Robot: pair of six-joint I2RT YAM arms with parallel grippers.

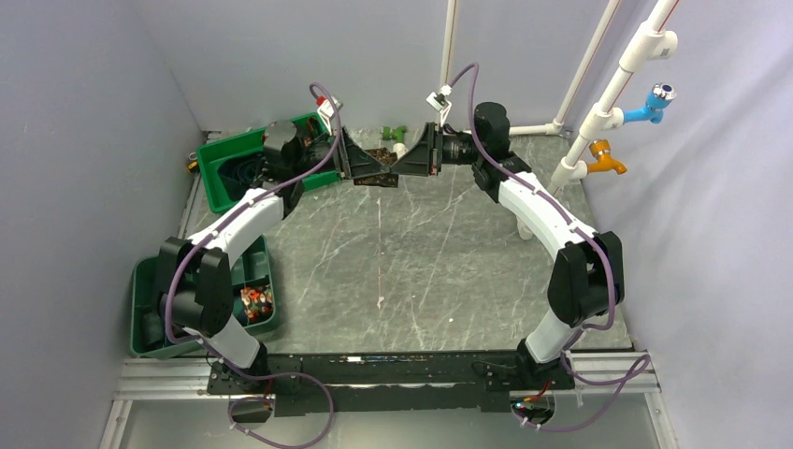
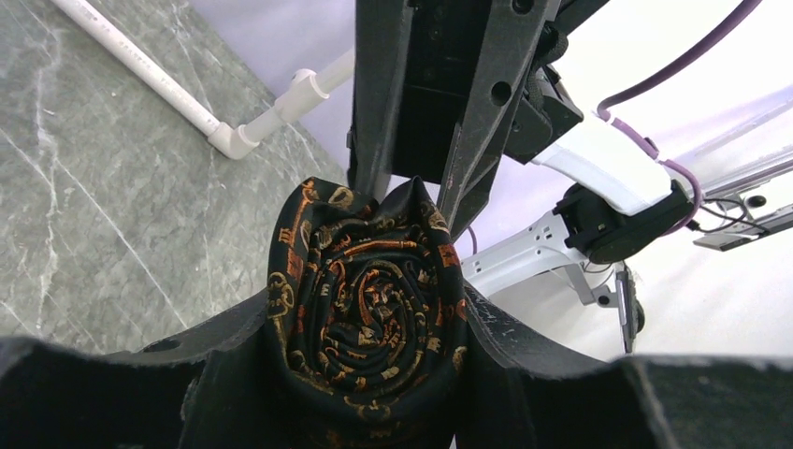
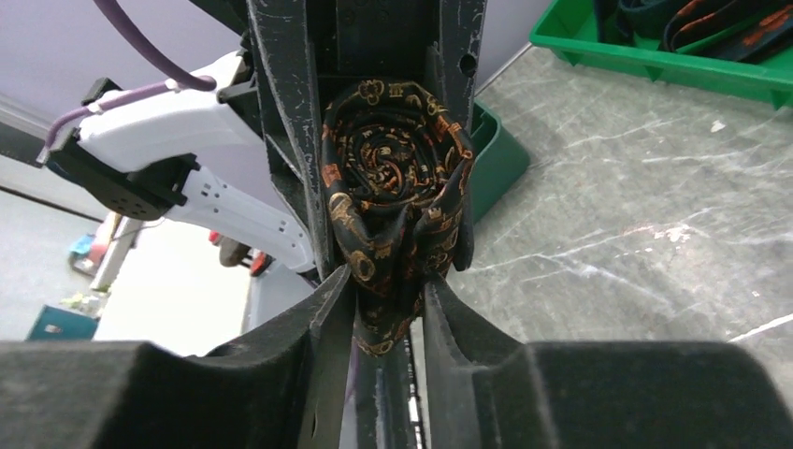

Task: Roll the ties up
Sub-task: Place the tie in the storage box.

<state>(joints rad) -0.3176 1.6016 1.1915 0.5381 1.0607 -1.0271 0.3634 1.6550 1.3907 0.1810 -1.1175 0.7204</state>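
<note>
A rolled tie (image 2: 365, 299) hangs above the far end of the worktop (image 1: 411, 271), left fingers (image 2: 215, 374) clamped round the coil, right fingers (image 3: 309, 365) pinching its outer fold (rolling looks done); next, probably a careful release into a tray (image 1: 217, 166)

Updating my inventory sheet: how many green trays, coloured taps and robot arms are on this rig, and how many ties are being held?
Green trays: 2, far tray and near tray
Taps: 3, blue tap, orange tap and green tap
Arms: 2, left arm and right arm
Held ties: 1, rolled tie
Total: 8
</note>
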